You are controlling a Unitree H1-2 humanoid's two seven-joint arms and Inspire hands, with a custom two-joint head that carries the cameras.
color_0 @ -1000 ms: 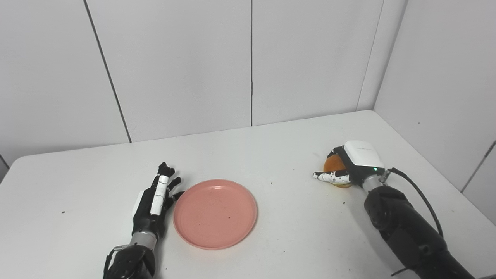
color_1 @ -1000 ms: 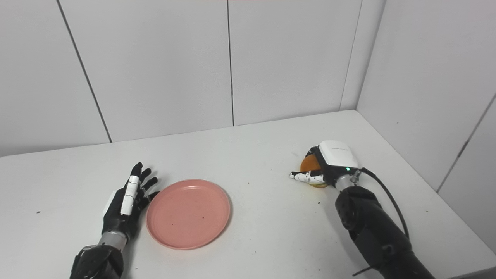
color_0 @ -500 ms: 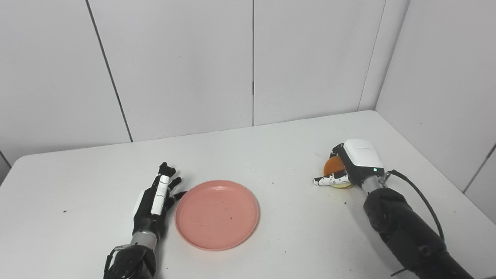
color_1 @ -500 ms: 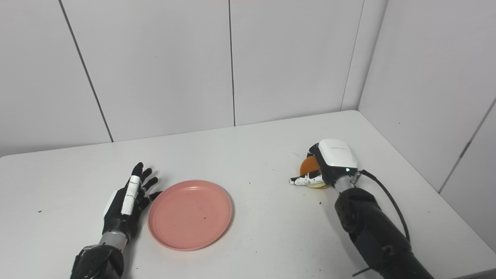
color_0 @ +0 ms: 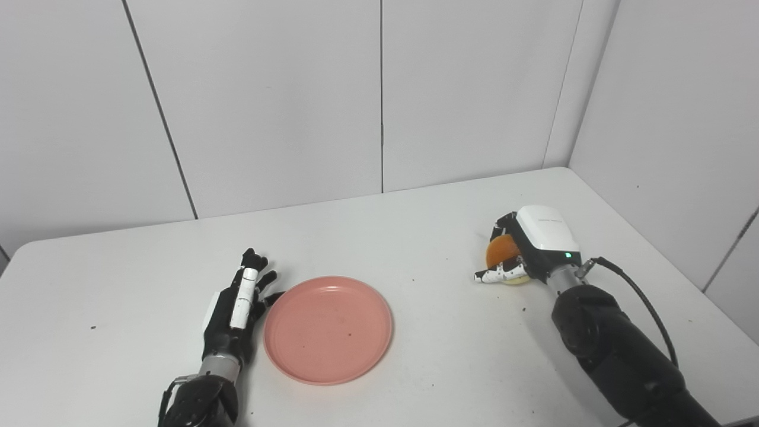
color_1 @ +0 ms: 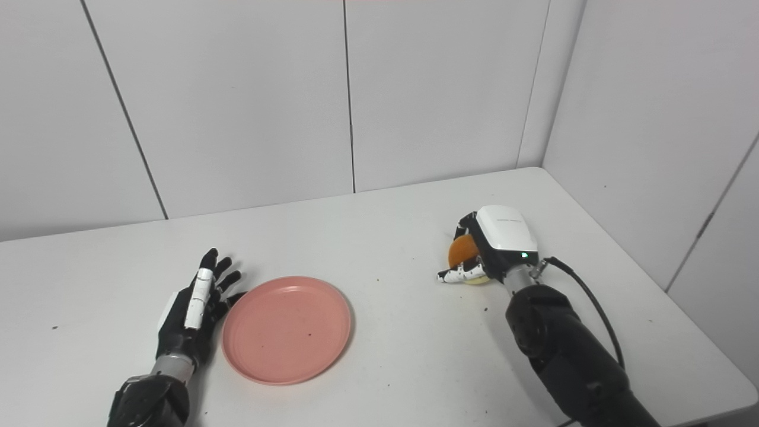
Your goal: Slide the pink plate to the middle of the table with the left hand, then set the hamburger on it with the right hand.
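We have our right hand wrapped around the hamburger on the right side of the table, fingers curled over its top and far side and the thumb stretched out low beneath it. It seems to be raised a little off the surface, though we cannot be sure of that. Our left hand lies flat and open, holding nothing, with its fingers apart just beside the left rim of the pink plate. The plate sits near the middle of the table, a bit to the left, empty and well apart from the hamburger.

We judge the hamburger to be light and probably soft or layered, so its parts could shift or slip if squeezed unevenly. Holding it across the bun from both sides, with the thumb supporting underneath, seems the safest way. The plate looks stiff, smooth and shallow, so it may skid if we set the hamburger down with sideways push.
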